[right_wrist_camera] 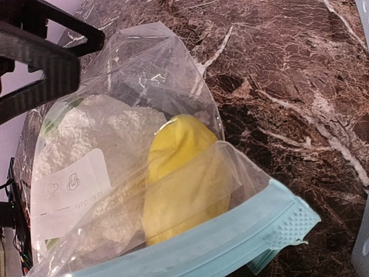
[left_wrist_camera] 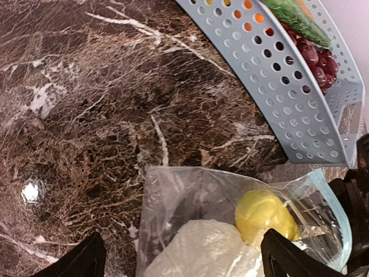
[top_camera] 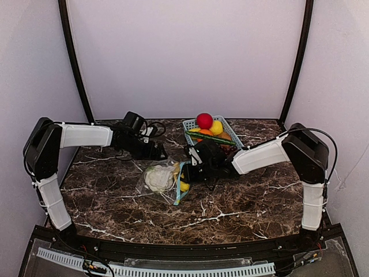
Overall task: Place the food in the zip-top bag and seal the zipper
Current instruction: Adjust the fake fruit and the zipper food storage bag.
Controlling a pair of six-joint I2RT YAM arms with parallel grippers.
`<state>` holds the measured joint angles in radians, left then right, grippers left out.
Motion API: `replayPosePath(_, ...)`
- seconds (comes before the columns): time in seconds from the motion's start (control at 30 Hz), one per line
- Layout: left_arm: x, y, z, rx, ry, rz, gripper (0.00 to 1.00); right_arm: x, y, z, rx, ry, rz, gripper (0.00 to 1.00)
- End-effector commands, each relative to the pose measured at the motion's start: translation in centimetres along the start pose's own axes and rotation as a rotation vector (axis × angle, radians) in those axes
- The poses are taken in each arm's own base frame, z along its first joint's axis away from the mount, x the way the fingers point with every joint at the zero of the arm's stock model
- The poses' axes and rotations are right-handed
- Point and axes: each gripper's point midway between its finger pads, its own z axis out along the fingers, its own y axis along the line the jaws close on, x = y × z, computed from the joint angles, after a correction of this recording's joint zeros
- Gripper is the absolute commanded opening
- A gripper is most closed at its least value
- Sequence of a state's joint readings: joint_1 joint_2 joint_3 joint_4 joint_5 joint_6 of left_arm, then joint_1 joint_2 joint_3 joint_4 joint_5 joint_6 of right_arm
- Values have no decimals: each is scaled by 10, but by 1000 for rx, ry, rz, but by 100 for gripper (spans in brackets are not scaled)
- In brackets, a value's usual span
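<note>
The clear zip-top bag (top_camera: 151, 186) lies on the marble table, just left of centre. Inside it are the white cauliflower (top_camera: 157, 178), a plump yellow piece of produce and a light-green piece (right_wrist_camera: 52, 122) peeking out beside the cauliflower. The light-blue zipper (right_wrist_camera: 230, 245) runs along the bag's right edge, raised off the table. My right gripper (top_camera: 189, 168) is at that edge, shut on the zipper, and the strip hides its fingertips in the right wrist view. My left gripper (left_wrist_camera: 181, 239) is wide open and empty, hovering over the bag's far side above the cauliflower (left_wrist_camera: 202, 254).
A light-blue lattice basket (top_camera: 190, 124) stands behind the bag, holding a red ball-like fruit (top_camera: 204, 120), yellow and orange pieces, a green piece and dark grapes (left_wrist_camera: 314, 57). A white label patch (right_wrist_camera: 69, 190) is on the bag. Walls enclose the table at the back and sides.
</note>
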<state>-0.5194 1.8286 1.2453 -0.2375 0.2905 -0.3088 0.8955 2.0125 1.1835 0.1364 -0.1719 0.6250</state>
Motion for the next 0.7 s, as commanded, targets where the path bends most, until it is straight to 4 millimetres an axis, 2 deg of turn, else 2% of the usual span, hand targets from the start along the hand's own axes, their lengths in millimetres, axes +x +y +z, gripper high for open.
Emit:
replayPosePath(0.0, -1, 6, 7, 3, 12, -37, 95, 8, -2, 5, -15, 16, -26, 32)
replayPosePath(0.17, 19, 12, 29, 23, 83, -101, 94, 6, 0, 4, -23, 13, -27, 32)
replayPosePath(0.27, 29, 10, 33, 54, 103, -144, 88, 4, 1, 3, -22, 8, -29, 32)
replayPosePath(0.3, 34, 7, 35, 83, 111, -153, 80, 4, 0, 4, -18, 7, -28, 32)
replayPosePath(0.33, 40, 7, 36, 94, 121, -178, 68, 4, -1, 4, -17, 8, -28, 32)
replayPosePath(0.37, 39, 2, 36, 127, 117, -184, 61, 4, -1, 4, -16, 8, -29, 31)
replayPosePath(0.4, 46, 1, 37, 139, 127, -206, 49, 5, -1, 5, -15, 10, -28, 31)
replayPosePath(0.43, 42, -5, 37, 177, 110, -203, 42, 5, -1, 5, -14, 12, -27, 31)
replayPosePath(0.47, 46, -6, 36, 190, 111, -223, 29, 5, -1, 4, -15, 11, -27, 31)
replayPosePath(0.5, 40, -13, 34, 226, 81, -214, 24, 5, -1, 4, -14, 11, -27, 31)
replayPosePath(0.53, 41, -15, 31, 240, 74, -222, 14, 5, -1, 4, -15, 11, -27, 31)
replayPosePath(0.6, 35, -23, 25, 283, 38, -206, 3, 3, 0, 2, -17, 4, -31, 31)
replayPosePath(0.67, 29, -35, 19, 321, 6, -162, 1, 0, 4, -1, -31, -8, -44, 31)
